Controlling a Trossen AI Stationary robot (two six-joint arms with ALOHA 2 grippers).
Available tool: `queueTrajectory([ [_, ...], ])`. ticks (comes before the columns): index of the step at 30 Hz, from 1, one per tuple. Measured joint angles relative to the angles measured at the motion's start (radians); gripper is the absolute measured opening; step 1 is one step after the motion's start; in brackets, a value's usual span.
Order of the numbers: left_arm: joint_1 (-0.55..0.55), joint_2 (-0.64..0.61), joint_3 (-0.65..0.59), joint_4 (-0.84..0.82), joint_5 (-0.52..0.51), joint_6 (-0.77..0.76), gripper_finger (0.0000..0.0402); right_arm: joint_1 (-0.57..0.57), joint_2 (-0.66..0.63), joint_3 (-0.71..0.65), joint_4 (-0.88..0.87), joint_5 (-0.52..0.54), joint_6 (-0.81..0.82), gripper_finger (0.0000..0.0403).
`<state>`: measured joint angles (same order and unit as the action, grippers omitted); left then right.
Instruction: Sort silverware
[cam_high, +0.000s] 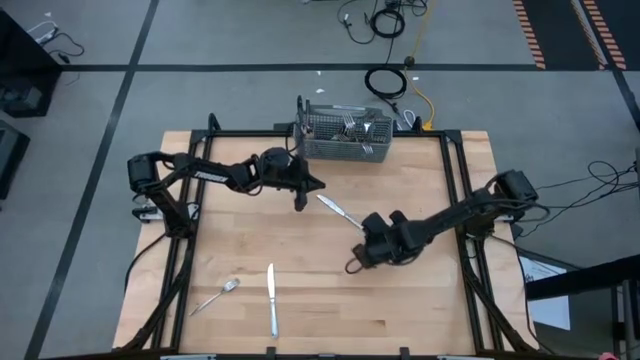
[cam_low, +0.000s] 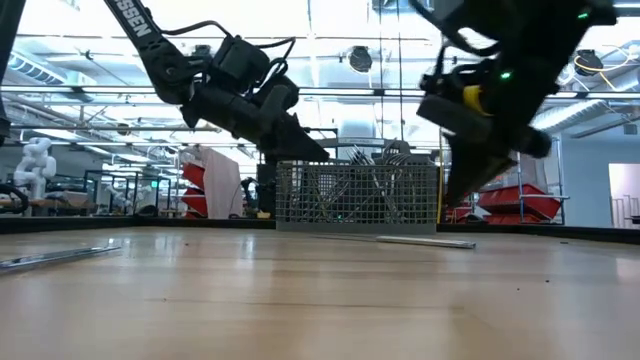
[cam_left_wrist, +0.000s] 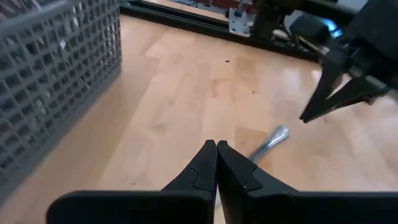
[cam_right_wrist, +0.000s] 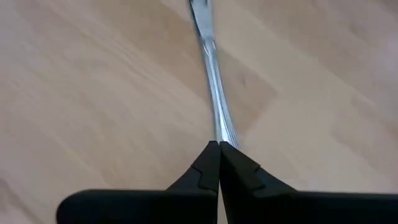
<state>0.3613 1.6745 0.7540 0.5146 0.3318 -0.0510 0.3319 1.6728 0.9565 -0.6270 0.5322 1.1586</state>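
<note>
The basket stands at the table's 12 o'clock edge, with several forks and spoons upright inside it.

A knife lies flat near the table centre, running diagonally from about 11 o'clock to 5 o'clock. A second knife lies toward 7 o'clock, pointing roughly 12 to 6. A fork lies just beside it on its 9 o'clock side, apart from it and tilted.

Left gripper: positioned just off the 10 o'clock end of the central knife, between that knife and the basket. Its fingers are pressed fully together with nothing between them. In the left wrist view, one end of the central knife shows on the wood just beyond the fingertips.

Right gripper: positioned at about 3 o'clock from the table centre, near the lower end of the central knife. Its fingers are pressed fully together and hold nothing. In the right wrist view, the knife extends straight away from the fingertips; whether the tips touch it cannot be determined.
</note>
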Motion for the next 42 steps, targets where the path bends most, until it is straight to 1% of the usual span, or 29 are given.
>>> queueTrajectory([
  [3, 0.018, 0.000, 0.000, 0.001, 0.065, -0.066, 0.0016, 0.028, 0.001, 0.000, -0.084, 0.010, 0.094, 0.0000],
  [6, 0.030, 0.000, 0.000, 0.000, 0.091, -0.080, 0.0017, 0.030, 0.001, 0.000, -0.130, 0.021, 0.115, 0.0000],
  [10, 0.053, 0.004, 0.000, -0.004, 0.106, -0.122, 0.0017, 0.019, 0.001, -0.043, -0.067, 0.019, 0.105, 0.0000],
  [12, 0.072, 0.017, 0.001, -0.009, 0.151, -0.174, 0.0017, 0.013, 0.001, -0.083, -0.006, -0.001, 0.109, 0.0000],
  [15, 0.102, 0.034, 0.000, -0.008, 0.237, -0.290, 0.0017, 0.008, 0.001, -0.123, 0.081, -0.028, 0.113, 0.0000],
  [18, 0.126, 0.037, 0.000, -0.008, 0.306, -0.388, 0.0018, 0.007, 0.001, -0.131, 0.102, -0.032, 0.113, 0.0000],
  [20, 0.134, 0.037, 0.000, -0.002, 0.333, -0.416, 0.0018, 0.007, 0.001, -0.131, 0.101, -0.031, 0.112, 0.0000],
  [22, 0.139, 0.037, 0.000, -0.002, 0.342, -0.439, 0.0018, 0.007, 0.001, -0.131, 0.101, -0.031, 0.103, 0.0000],
  [28, 0.144, 0.037, 0.000, 0.000, 0.344, -0.442, 0.0018, 0.007, 0.001, -0.131, 0.101, -0.031, 0.084, 0.0000],
  [32, 0.143, 0.037, 0.000, -0.029, 0.346, -0.449, 0.0018, -0.007, 0.001, -0.157, 0.107, -0.032, 0.079, 0.0000],
  [38, 0.144, 0.037, 0.000, -0.026, 0.346, -0.450, 0.0018, -0.029, -0.003, -0.213, 0.207, -0.060, 0.078, 0.0000],
  [42, 0.144, 0.037, 0.000, -0.035, 0.346, -0.452, 0.0018, -0.027, -0.019, -0.215, 0.214, -0.073, 0.080, 0.0000],
])
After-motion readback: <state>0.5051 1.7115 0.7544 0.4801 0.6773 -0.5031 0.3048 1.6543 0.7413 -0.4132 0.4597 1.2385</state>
